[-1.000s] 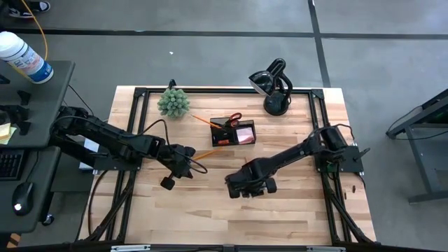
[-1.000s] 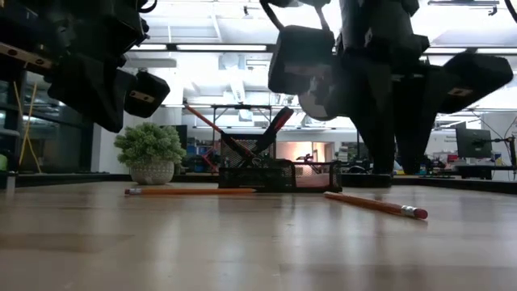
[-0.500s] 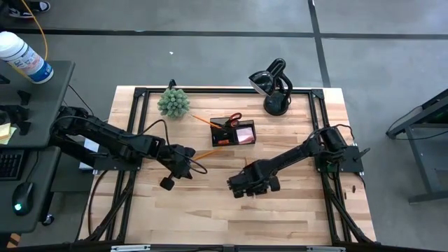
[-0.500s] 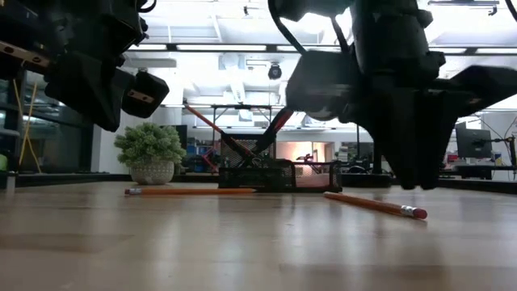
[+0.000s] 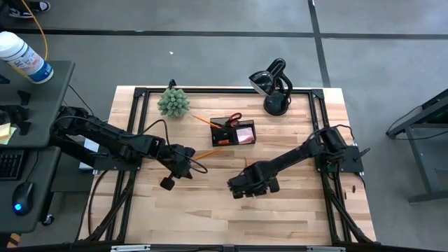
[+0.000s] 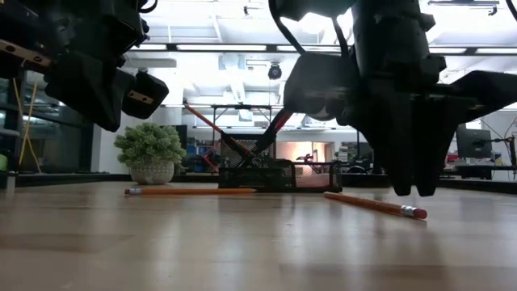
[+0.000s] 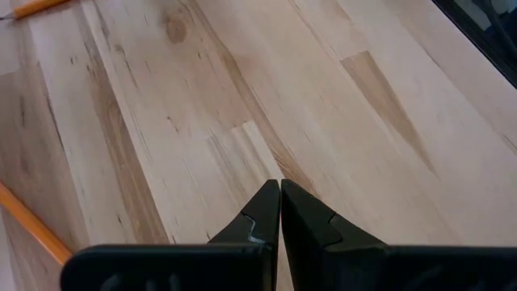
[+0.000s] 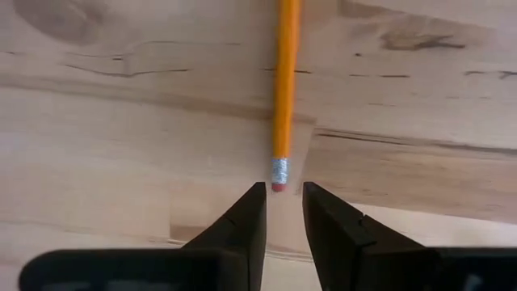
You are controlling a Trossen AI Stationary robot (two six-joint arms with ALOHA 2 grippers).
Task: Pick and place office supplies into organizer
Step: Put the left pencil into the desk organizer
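The black organizer (image 5: 233, 133) stands far of centre with red-handled scissors (image 5: 234, 117), a pencil and a pink pad (image 5: 246, 134) in it. One pencil (image 5: 205, 153) lies flat between the organizer and my left gripper (image 5: 170, 176). That gripper hovers shut (image 7: 280, 187) over bare wood. A second pencil (image 8: 283, 89) lies flat ahead of my right gripper (image 8: 283, 187). The right gripper is open by a narrow gap, and its fingers point down, one on each side of the pencil's eraser end (image 8: 278, 175). In the low view its fingertips (image 6: 412, 191) hang just above the table, by the eraser (image 6: 418, 213).
A green spiky plant (image 5: 173, 102) sits at the far left of the table and a black desk lamp (image 5: 273, 87) at the far right. Black frame rails (image 5: 224, 90) run round the table's edge. Bare wood (image 5: 231, 217) stretches across the near half.
My right gripper has tipped its fingers down and sunk toward the table, moving a little to the right, until its tips stand low over the pencil's eraser end. The left arm and both pencils have stayed put.
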